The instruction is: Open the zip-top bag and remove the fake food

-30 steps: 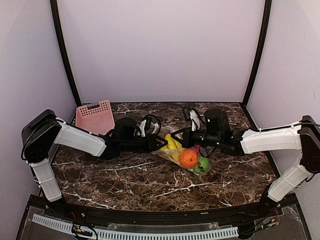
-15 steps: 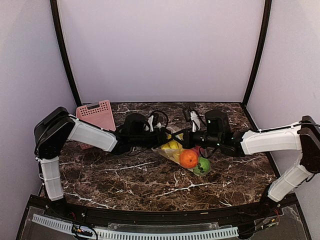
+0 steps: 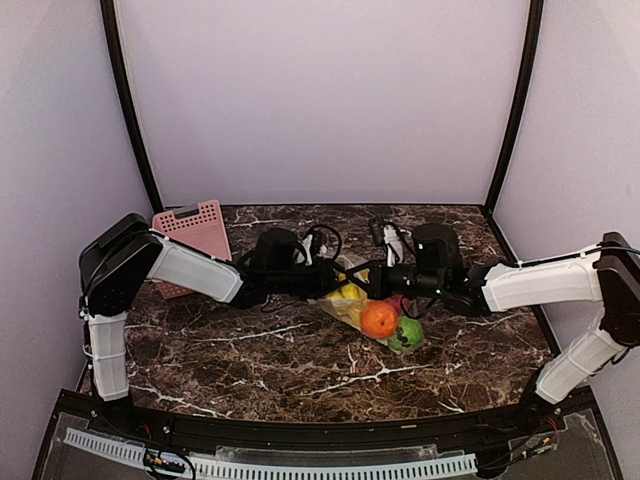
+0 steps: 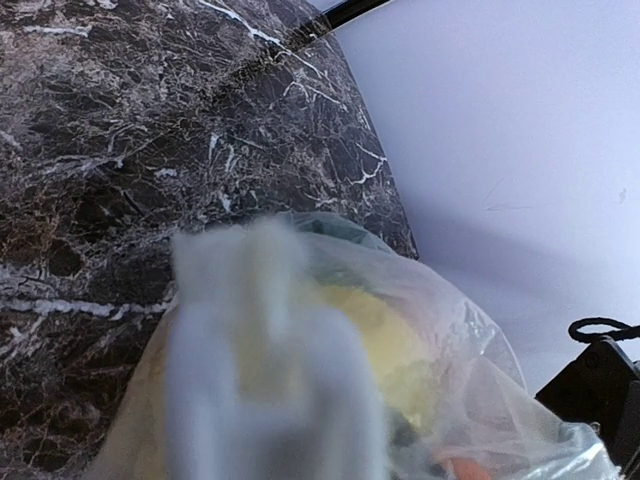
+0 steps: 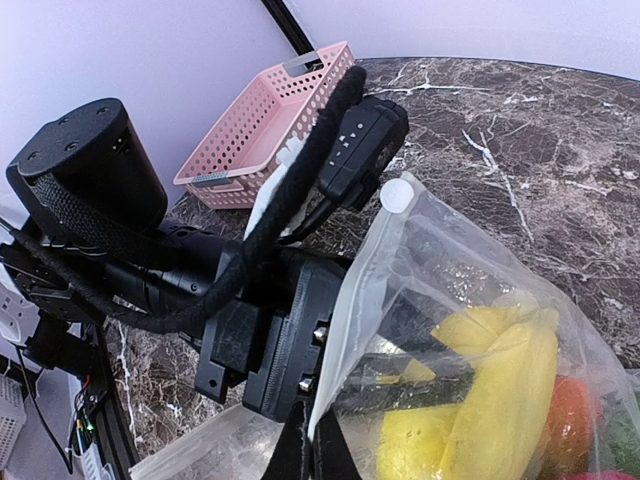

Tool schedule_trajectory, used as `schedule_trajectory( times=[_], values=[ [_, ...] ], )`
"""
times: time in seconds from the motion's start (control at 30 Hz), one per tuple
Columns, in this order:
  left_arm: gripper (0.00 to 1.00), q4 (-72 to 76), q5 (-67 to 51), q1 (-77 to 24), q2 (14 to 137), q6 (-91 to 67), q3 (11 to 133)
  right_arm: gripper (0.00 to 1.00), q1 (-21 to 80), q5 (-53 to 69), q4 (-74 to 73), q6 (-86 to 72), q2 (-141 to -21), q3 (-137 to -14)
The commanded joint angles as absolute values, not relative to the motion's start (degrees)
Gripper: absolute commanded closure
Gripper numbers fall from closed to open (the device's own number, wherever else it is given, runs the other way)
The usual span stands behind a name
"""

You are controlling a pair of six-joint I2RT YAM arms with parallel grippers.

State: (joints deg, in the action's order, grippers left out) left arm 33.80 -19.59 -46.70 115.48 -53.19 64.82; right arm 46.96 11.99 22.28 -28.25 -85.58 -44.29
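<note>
Top external view: on the marbled worktop, the zip-top bag lies at centre. It contains the fake food: green ball nearest, orange ball, and banana behind. The right gripper is closed, pinching the bag's film edge. The left gripper presses against the bag from the left; its opening cannot be told. A pink basket stands far left.

No legible text, label or number anywhere. White marks on black connector block: too small to read.
</note>
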Motion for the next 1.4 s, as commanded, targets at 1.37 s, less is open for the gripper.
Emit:
schedule_trajectory(
  times=[1.37],
  values=[
    [0.95, 38.84, -19.06, -53.93, 94.7, -14.12, 50.35, 1.0, 45.27, -2.29, 20.67, -29.8, -72.4, -38.4]
  ],
)
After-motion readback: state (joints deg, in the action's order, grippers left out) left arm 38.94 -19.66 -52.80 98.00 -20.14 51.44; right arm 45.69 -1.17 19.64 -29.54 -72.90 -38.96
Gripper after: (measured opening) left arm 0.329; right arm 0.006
